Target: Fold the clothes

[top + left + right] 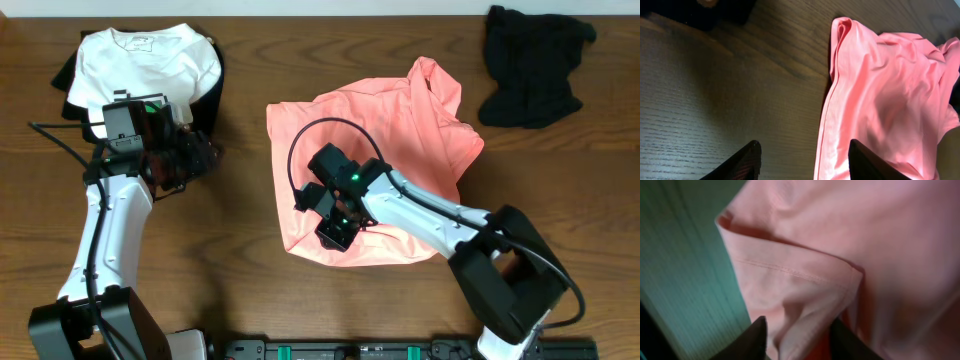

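Observation:
The salmon-pink T-shirt [400,130] lies crumpled at the table's centre right, and no print shows on it. My right gripper [335,232] is low over its lower-left part. In the right wrist view its fingers [797,340] are apart and straddle a raised hemmed fold of the pink shirt [880,240]. My left gripper [195,152] is over bare wood left of the shirt. In the left wrist view its fingers [805,160] are open and empty, with the shirt's edge [880,90] beside the right finger.
A folded white T-shirt [150,60] lies on a black garment [212,85] at the back left, just behind my left gripper. A crumpled black garment [530,65] lies at the back right. The wooden table [240,260] is bare between the arms.

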You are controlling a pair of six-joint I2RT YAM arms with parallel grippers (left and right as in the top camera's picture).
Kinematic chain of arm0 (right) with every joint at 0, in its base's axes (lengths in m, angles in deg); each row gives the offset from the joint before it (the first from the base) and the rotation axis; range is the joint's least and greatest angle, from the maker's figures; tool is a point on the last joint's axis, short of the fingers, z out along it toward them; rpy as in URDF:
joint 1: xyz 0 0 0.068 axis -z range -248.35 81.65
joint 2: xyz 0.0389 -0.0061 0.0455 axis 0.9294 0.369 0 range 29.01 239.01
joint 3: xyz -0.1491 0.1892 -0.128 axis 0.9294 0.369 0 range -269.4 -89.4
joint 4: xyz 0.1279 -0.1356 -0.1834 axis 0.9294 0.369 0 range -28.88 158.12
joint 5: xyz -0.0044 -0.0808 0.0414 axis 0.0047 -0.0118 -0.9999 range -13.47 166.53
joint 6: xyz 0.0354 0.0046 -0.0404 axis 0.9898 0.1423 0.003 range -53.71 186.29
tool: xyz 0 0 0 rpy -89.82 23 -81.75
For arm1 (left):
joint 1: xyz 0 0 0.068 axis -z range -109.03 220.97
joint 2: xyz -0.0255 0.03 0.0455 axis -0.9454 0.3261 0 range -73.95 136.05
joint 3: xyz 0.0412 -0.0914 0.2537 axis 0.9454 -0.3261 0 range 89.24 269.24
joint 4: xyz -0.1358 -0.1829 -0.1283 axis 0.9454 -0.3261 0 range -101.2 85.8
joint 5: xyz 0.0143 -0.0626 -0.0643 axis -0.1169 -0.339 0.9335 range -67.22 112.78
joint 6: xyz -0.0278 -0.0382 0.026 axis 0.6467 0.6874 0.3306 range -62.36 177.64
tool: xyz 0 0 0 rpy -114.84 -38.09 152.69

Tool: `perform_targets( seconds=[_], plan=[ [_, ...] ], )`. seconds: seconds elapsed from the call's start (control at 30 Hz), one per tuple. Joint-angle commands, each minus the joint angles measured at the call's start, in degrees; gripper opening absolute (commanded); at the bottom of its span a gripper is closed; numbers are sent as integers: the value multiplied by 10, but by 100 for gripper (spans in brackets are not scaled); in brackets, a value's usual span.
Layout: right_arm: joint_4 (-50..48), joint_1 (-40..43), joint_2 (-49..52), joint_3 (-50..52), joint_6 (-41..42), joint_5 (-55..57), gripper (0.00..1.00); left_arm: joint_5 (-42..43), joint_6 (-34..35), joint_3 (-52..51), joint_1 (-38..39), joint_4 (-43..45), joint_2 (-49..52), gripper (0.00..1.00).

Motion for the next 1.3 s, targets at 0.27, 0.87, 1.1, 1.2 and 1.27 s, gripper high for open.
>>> perform_targets(
  seconds=[0.27,0.87,1.1,1.2,1.27],
  plan=[
    [35,-5,5,-24,27,-6,3,6,3,5,-2,-1,-12,57],
    [162,-141,-18,-78,5,-63,2,3,1,5,-2,-1,-12,57],
    [187,-175,-18,-79,9,-63,65,-8,1,5,-2,-1,-12,57],
    [182,-169,-18,-87,24,-57,67,-8,1,5,-2,0,-12,57],
    [182,-158,-18,-104,25,-51,67,-9,1,5,-2,0,-12,57]
  ],
)
